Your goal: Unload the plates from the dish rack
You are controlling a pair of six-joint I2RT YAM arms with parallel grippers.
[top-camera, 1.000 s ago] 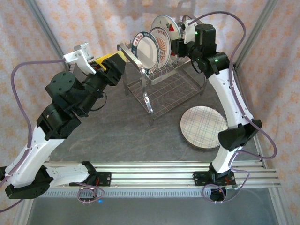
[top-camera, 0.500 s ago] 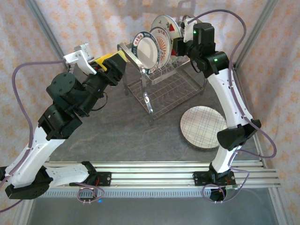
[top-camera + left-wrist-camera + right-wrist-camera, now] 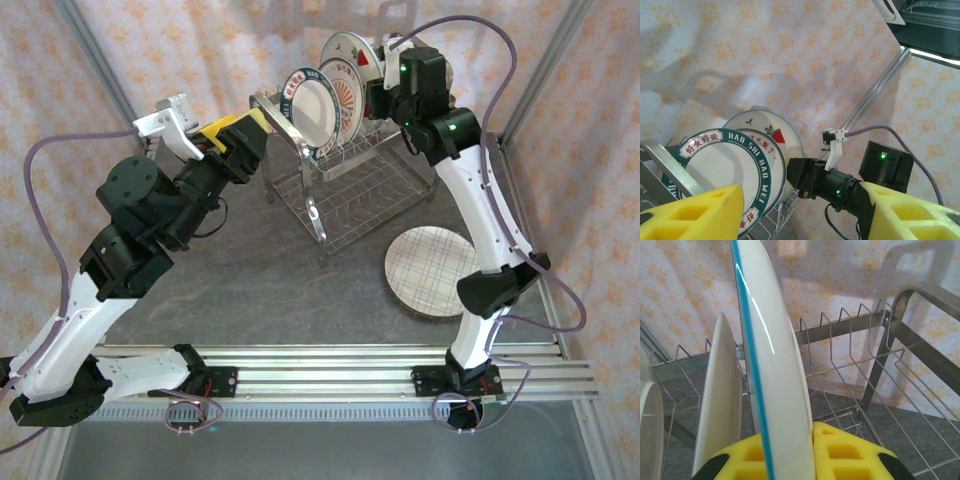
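plate point(image 3: 780, 390) top cropped, dish rack point(image 3: 932, 360) cut off

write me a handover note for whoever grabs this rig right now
Right gripper: shut on the strawberry plate near the dish rack's middle.
Left gripper: open, empty, by the rack's left end.
Done: plaid plate lies flat on the table.
Left: the held plate, then the orange-print plate and lettered plate standing in the tines.
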